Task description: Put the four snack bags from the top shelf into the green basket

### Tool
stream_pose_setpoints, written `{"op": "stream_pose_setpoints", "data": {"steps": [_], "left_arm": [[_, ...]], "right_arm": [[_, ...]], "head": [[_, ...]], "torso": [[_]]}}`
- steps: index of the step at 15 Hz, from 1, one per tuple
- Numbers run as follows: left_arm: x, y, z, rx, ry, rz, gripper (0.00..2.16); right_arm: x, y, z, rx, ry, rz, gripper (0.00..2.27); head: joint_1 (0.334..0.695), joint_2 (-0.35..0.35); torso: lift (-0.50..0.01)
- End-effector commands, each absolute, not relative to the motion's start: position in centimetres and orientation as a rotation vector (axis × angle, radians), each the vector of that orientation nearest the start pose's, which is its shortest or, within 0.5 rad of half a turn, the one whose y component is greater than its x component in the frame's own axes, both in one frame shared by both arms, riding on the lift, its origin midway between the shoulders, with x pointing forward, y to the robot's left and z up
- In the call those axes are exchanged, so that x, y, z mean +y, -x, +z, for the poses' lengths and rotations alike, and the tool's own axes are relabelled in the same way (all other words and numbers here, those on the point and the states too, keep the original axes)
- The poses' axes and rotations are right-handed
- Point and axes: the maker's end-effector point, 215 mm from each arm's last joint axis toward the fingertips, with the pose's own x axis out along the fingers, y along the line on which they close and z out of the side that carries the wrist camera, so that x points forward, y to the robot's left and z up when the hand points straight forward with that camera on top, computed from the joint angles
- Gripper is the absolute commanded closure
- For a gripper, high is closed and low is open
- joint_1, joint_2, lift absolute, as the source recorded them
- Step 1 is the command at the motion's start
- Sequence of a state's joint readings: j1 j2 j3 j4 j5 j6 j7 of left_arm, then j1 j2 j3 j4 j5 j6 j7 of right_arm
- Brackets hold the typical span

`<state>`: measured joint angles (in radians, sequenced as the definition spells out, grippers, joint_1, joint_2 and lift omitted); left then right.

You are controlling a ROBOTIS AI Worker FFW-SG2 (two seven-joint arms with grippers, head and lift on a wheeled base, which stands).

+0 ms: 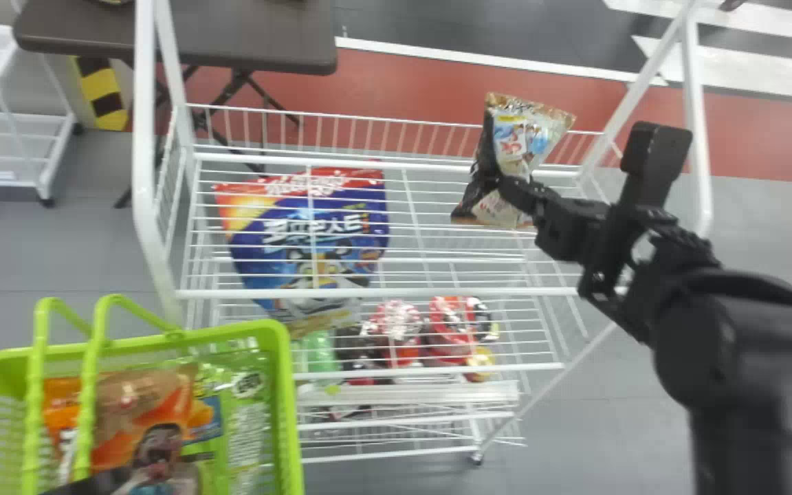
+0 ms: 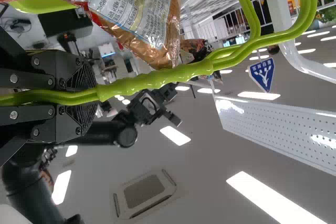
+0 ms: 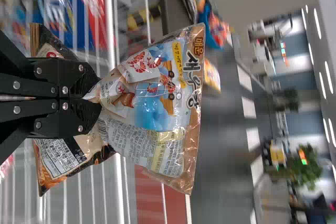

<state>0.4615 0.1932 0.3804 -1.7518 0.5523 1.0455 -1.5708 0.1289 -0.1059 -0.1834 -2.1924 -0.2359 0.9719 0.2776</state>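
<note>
From here I see the green basket (image 1: 289,405) cut off by the bottom edge at lower left, the right arm (image 1: 733,344) blurred and running out of frame at lower right, the dark table (image 1: 265,34) cropped at upper left, and reddish items (image 1: 397,326) below centre too smeared to name.

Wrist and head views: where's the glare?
Left wrist view: ceiling lights burn out to white, reflections on the perforated panel, sheen on the green handles; head view: white glints on the green snack bag in the basket; right wrist view: more ceiling lights, bright strips far off.
</note>
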Motion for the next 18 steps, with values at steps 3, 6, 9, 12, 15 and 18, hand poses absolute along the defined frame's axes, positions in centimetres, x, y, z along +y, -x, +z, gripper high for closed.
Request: {"op": "stream_pose_setpoints", "data": {"steps": [3, 6, 9, 12, 15, 18], "left_arm": [[19.0, -23.8, -39.8, 0.573, 1.209, -1.167, 2.15], [18.7, -23.9, -39.8, 0.572, 1.21, -1.172, 2.15], [18.5, -23.8, -39.8, 0.575, 1.214, -1.177, 2.15], [18.1, -23.7, -39.8, 0.578, 1.217, -1.185, 2.15], [18.0, -23.8, -39.7, 0.576, 1.215, -1.19, 2.15], [17.7, -23.9, -39.6, 0.576, 1.214, -1.198, 2.15]], "right_arm": [[-10.1, -39.9, -35.8, 0.625, -0.27, 0.565, 2.25], [-2.1, -33.4, -35.6, 0.728, -0.386, 0.801, 2.25], [2.9, -30.2, -36.5, 0.798, -0.469, 0.926, 2.25], [4.7, -29.1, -39.5, 0.877, -0.512, 0.934, 2.25], [4.7, -28.0, -42.9, 0.976, -0.502, 0.915, 2.25], [4.3, -25.4, -45.6, 1.139, -0.467, 0.934, 1.99]], "head": [[0.695, -0.015], [0.695, 0.161], [0.695, 0.349], [0.695, 0.35], [0.695, 0.35], [0.695, 0.35]], "torso": [[0.0], [0.0], [0.0], [0.0], [0.0], [0.0]]}}
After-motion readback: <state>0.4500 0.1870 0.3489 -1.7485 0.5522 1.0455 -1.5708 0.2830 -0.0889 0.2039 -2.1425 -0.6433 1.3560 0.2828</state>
